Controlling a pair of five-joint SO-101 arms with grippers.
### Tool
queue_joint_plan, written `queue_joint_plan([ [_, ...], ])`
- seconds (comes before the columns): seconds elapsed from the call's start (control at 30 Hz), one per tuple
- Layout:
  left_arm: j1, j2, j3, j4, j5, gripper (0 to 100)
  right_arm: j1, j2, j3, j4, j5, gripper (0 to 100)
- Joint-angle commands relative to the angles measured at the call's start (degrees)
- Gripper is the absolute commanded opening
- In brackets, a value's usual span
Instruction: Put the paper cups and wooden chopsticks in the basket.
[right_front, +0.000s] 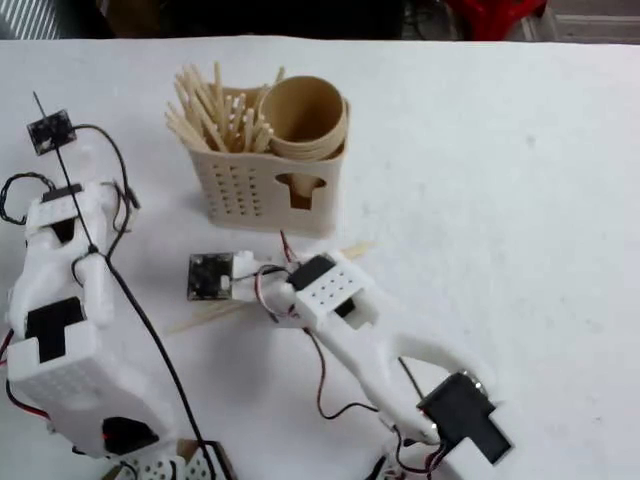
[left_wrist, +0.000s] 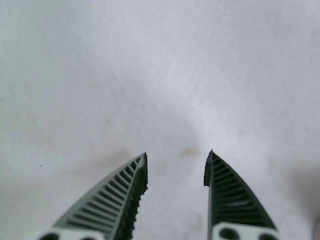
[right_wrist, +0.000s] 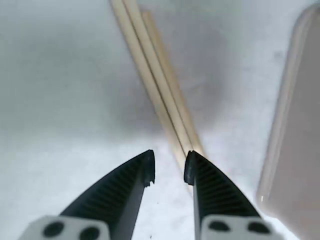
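Note:
A white perforated basket (right_front: 262, 190) stands at the back of the table, with several wooden chopsticks (right_front: 215, 115) in its left side and stacked paper cups (right_front: 305, 115) in its right side. A few loose chopsticks (right_wrist: 155, 75) lie flat on the table in front of it, their ends sticking out on either side of the right arm (right_front: 330, 300). My right gripper (right_wrist: 169, 167) is open just above them, one fingertip (right_wrist: 192, 165) touching or just over their near end. The basket wall (right_wrist: 295, 140) is close beside it. My left gripper (left_wrist: 176, 155) is open over bare table.
The left arm (right_front: 60, 260) rests at the table's left side, with black cables looping around it. White table surface stretches to the right of the basket and the right arm.

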Motion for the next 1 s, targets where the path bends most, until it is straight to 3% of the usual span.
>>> queue_joint_plan([
  [0.0, 0.8, -0.1, -0.4, -1.2, -0.5, 20, 1.6, 0.3, -3.9, -1.3, -0.3, 11.0],
  [0.33, 0.8, -0.1, -0.4, -1.2, -0.5, 20, 1.7, 10.9, -5.3, -1.4, -0.1, 11.2],
  [0.67, 0.8, -0.1, -0.4, -1.2, -0.5, 20, 0.4, 11.3, -5.5, 8.2, -0.2, 10.8],
  [0.97, 0.8, -0.1, -0.4, -1.2, -0.5, 20, 0.5, 11.3, -5.3, 8.7, -0.3, 8.1],
])
